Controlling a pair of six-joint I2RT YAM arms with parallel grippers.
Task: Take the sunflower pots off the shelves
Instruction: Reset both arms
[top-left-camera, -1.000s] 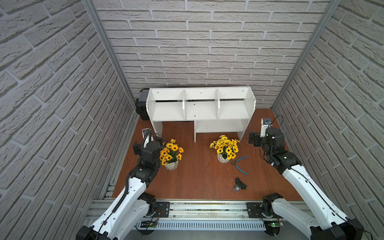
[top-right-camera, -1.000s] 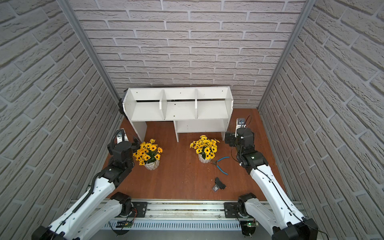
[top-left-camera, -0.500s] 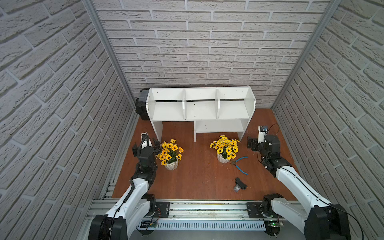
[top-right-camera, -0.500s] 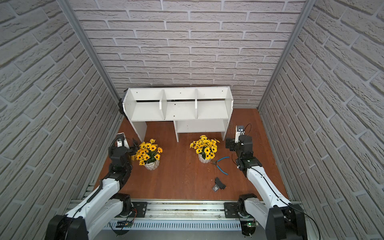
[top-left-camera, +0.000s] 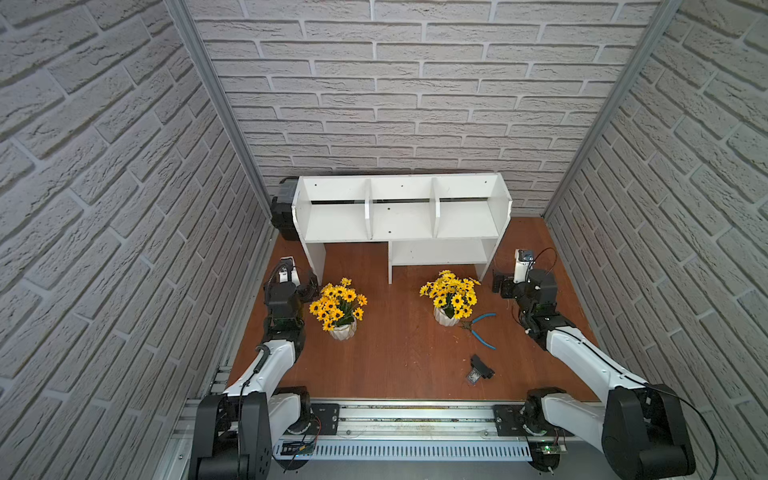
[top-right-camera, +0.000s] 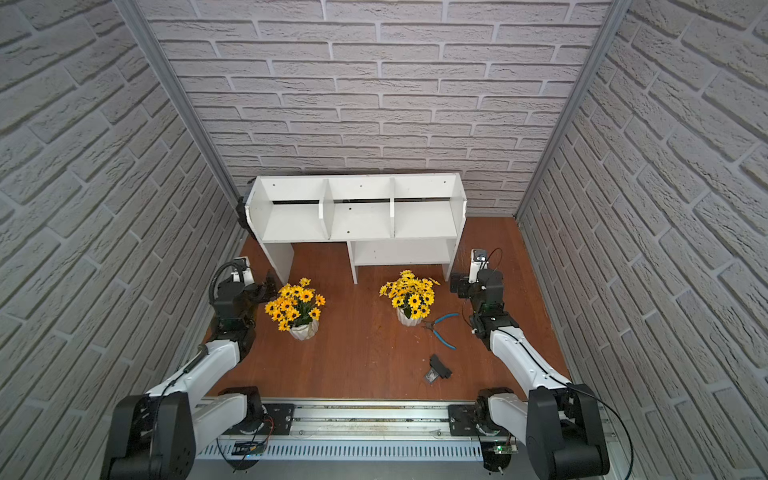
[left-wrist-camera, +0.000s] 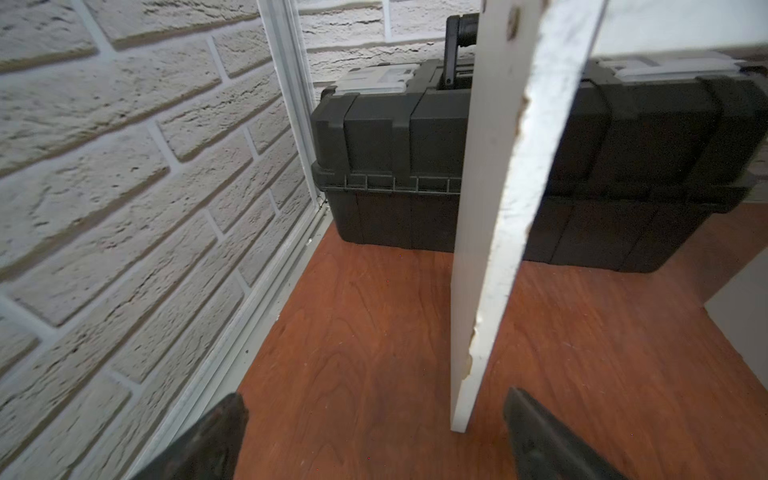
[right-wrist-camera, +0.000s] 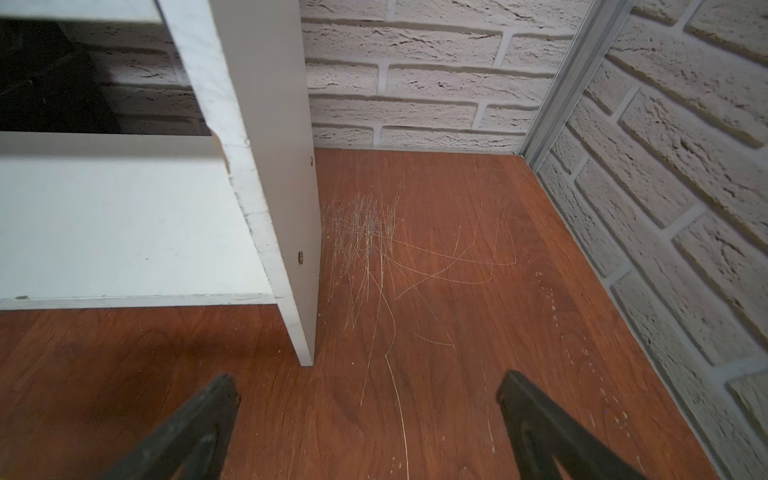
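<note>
My left pincer (left-wrist-camera: 374, 399) and right pincer (right-wrist-camera: 368, 376) both gape wide, gripping nothing, low over the table (top-left-camera: 395, 353) and each close to a leg panel of the shelves (top-left-camera: 401, 224). A careless inward swing could, I judge, clip a panel or catch the blooms and tip a pot. I count one small black part (top-left-camera: 478, 370) (too small to identify), one pliers (top-left-camera: 482, 328), two sunflower pots, left pot (top-left-camera: 341, 331) and right pot (top-left-camera: 445, 318), upright on the table before the shelves, three bare upper compartments, and one black box (top-left-camera: 284, 212).
</note>
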